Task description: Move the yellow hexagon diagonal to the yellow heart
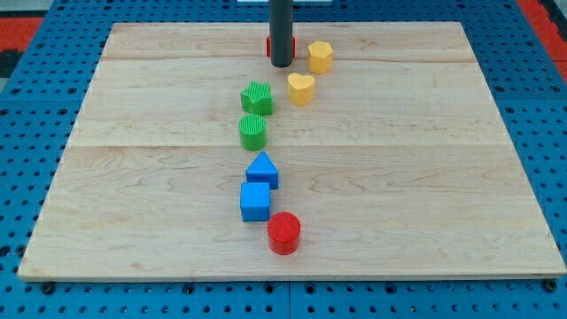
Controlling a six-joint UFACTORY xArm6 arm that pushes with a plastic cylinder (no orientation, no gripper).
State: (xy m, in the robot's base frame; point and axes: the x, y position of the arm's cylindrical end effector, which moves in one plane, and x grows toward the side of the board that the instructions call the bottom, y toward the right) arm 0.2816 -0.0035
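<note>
While my tip (282,64) is being held just left of the yellow hexagon block (321,56), which is sitting up-right of the yellow heart block (301,88), no pincer is being shown, and a short nudge is probably being called for.

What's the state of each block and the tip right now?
my tip: on the board, left of yellow hexagon, apart
yellow hexagon: upper right of yellow heart, apart
yellow heart: flat, untouched
red block: mostly hidden behind the rod
green blocks, blue blocks, red cylinder: untouched
</note>
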